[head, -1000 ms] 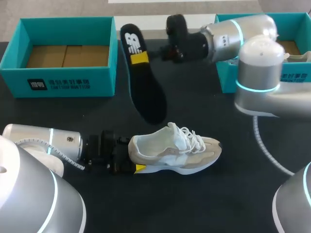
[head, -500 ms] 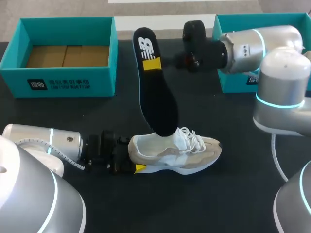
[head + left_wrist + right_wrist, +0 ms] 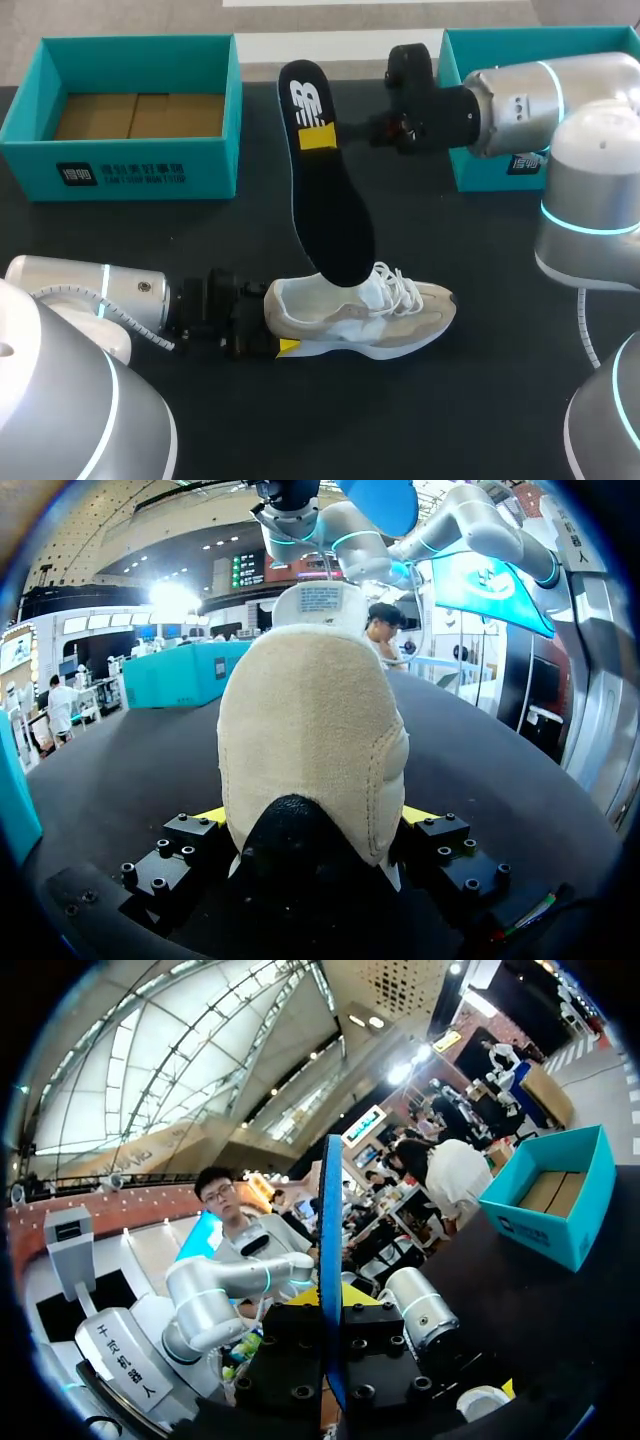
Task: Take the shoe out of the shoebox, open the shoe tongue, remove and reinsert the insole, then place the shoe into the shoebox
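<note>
Black foam insole (image 3: 335,215) pinched by closed right gripper (image 3: 320,138) at upper centre, lower tip in the air well above beige suede sneaker (image 3: 400,310), heel clamped in left gripper (image 3: 275,322), lower centre.

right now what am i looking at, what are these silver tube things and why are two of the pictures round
The silver tubes are two robot arms at a black table: the left arm and the right arm. The wide picture comes from a fixed camera above and behind the robot; each round one comes from a fisheye camera on an arm's wrist. The left gripper is shut on the heel of a beige shoe standing on the table. The right gripper pinches a black insole near its heel end, holding it slanted with its lower end in the air well above the shoe. Two teal shoeboxes stand at the far side: the left box shows only its cardboard bottom, the right box is mostly hidden behind the right arm.
</note>
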{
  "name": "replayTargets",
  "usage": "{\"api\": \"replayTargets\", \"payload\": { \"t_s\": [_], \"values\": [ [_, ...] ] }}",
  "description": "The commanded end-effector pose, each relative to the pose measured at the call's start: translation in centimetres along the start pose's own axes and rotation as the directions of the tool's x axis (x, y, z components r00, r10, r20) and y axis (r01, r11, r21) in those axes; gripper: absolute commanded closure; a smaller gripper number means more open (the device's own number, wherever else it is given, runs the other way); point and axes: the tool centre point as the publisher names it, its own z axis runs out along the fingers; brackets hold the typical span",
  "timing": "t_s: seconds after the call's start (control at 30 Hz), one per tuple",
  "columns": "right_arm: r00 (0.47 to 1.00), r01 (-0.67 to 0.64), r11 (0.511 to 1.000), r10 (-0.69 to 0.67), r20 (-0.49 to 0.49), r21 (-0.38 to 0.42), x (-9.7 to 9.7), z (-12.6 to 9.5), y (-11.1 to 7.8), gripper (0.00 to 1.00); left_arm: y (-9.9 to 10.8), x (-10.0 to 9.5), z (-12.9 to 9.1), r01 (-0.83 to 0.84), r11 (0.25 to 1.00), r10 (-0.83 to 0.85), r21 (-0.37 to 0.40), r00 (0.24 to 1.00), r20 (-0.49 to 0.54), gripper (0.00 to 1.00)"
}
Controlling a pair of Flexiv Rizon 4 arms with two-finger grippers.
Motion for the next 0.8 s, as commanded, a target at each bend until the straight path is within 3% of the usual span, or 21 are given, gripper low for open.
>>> {"api": "replayTargets", "payload": {
  "t_s": [0.03, 0.27, 0.5, 0.8],
  "values": [
    [1.000, -0.001, 1.000, 0.001, 0.004, 0.001, 0.0, 0.1, 0.0, 1.00, 0.1, 0.1, 0.1, 0.001, 1.000, 0.000, -0.002, 1.000, 0.003, 1.00],
    [0.990, 0.002, 1.000, 0.001, 0.138, -0.023, 1.8, -2.5, -0.3, 1.00, 0.1, 0.1, 0.1, 0.001, 1.000, 0.000, -0.002, 1.000, 0.003, 1.00],
    [0.992, -0.037, 0.999, 0.037, 0.122, -0.007, 2.7, -3.7, -0.6, 1.00, 0.1, 0.1, 0.1, 0.001, 1.000, 0.000, -0.002, 1.000, 0.003, 1.00],
    [0.989, -0.043, 0.999, 0.048, 0.140, -0.033, 4.9, -3.7, -0.9, 1.00, 0.1, 0.1, 0.1, 0.001, 1.000, 0.000, -0.002, 1.000, 0.003, 1.00]
  ]
}}
